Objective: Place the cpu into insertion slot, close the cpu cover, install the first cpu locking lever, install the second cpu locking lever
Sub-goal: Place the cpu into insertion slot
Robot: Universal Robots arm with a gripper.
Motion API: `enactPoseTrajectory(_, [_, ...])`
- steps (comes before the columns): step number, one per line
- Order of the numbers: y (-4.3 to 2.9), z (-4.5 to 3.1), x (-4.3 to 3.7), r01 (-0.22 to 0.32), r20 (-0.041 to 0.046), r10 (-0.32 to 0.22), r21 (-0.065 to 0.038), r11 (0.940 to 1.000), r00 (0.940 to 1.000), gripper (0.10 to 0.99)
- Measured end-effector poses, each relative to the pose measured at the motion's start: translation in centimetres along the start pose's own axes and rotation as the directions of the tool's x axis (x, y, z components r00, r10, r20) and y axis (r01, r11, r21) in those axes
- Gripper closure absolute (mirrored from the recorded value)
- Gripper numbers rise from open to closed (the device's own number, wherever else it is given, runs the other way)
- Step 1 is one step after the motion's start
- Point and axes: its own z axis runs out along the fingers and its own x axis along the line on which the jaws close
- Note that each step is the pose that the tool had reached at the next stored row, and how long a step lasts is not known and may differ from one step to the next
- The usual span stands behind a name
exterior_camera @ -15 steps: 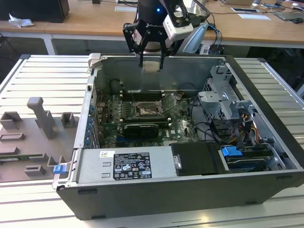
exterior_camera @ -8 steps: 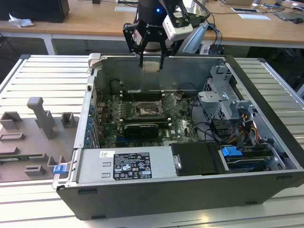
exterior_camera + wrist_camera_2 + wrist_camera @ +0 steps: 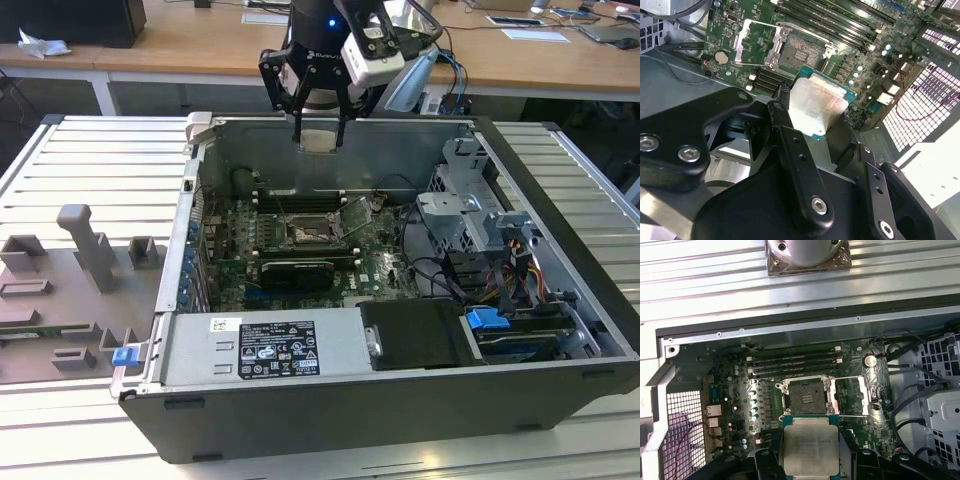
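My gripper [image 3: 320,132] hangs over the back wall of the open computer case [image 3: 560,380], shut on the cpu [image 3: 320,143], a small flat square chip with a pale silvery face. In both wrist views the cpu [image 3: 815,102] [image 3: 810,452] sits between the black fingers [image 3: 790,145]. The insertion slot [image 3: 312,232] [image 3: 800,52] [image 3: 807,395] is a dark square socket on the green board, below the chip and bare. The cpu cover [image 3: 757,42] [image 3: 852,395], a silver frame plate, stands swung open beside the slot.
Long black memory slots [image 3: 300,200] run behind the socket. A labelled power supply box [image 3: 270,350] fills the case front, and a drive cage [image 3: 480,215] with cables sits at the exterior view's right. A grey fixture plate [image 3: 70,290] lies on the exterior view's left.
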Motion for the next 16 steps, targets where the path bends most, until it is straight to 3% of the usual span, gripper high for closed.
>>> enactPoseTrajectory(16, [-0.02,0.22,0.00,-0.029,0.0026,0.029,-0.001,0.9996,0.9996,0.553])
